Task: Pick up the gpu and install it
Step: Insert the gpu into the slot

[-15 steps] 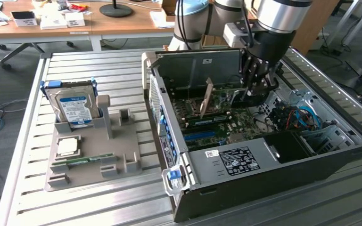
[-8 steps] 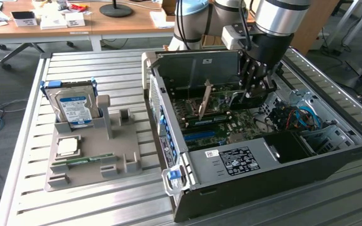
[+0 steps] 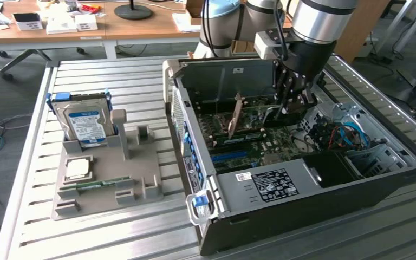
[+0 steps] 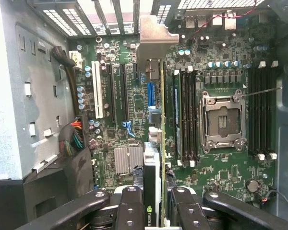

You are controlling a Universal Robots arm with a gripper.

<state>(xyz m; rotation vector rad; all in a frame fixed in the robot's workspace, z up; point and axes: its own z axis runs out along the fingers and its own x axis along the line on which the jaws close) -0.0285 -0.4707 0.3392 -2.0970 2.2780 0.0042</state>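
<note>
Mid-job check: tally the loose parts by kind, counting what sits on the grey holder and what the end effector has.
On the grey holder:
hard drive: 1
square silver processor chip: 1
memory stick: 1
Inside the open case, clamped edge-on in the end effector:
gpu: 1
Total: 4

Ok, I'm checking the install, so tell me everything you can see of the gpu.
The gpu, a thin green circuit card, stands upright and edge-on in the wrist view, a black-and-grey cooler with a small green logo on one face. Its silver metal bracket is at one end; the black tool is shut on the other. It is inside the open grey computer case, over the green motherboard; whether it sits in a slot cannot be told.
</note>
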